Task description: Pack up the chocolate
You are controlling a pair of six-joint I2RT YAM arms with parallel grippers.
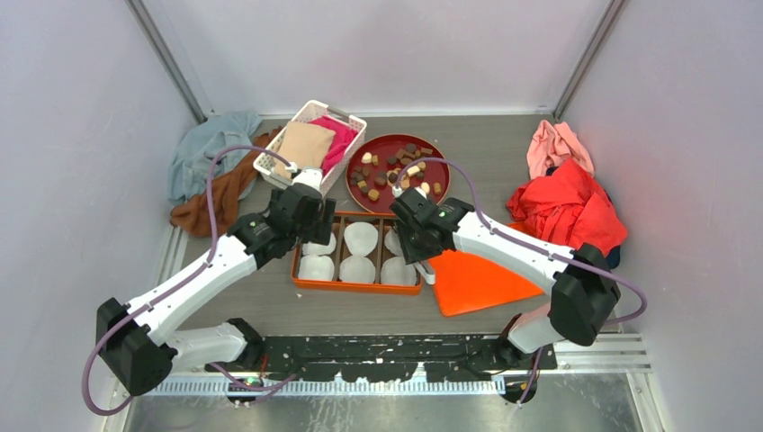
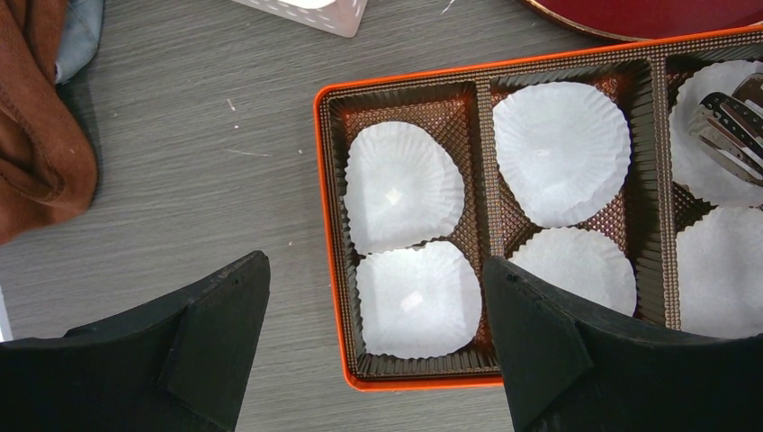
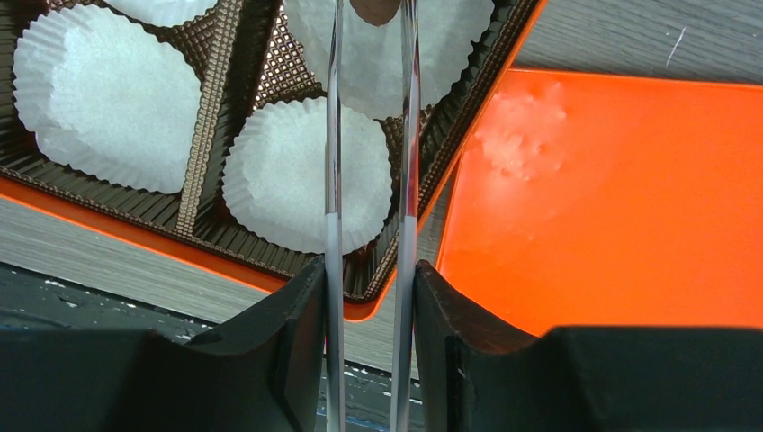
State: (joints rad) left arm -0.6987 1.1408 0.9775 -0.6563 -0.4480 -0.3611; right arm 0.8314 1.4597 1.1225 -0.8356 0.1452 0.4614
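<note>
- Right wrist view: right pincer [image 3: 369,281] clamps tongs [image 3: 334,135] pinching a chocolate [image 3: 376,9] over a cup [image 3: 450,36].
- The left pincer [image 2: 373,265] is spread, empty.
- Likely light, smudgy; nip its sides gently.

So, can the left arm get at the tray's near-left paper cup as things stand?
Probably yes. The left end effector hangs open over that cup, nothing lies in it, and the right arm's tongs are off in the right-hand compartment.

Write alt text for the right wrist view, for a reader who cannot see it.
The right fingers clamp slim tongs holding a brown chocolate piece over a white paper cup in an orange-rimmed tray. Other empty cups sit nearby; a flat orange sheet lies beside the tray.
</note>
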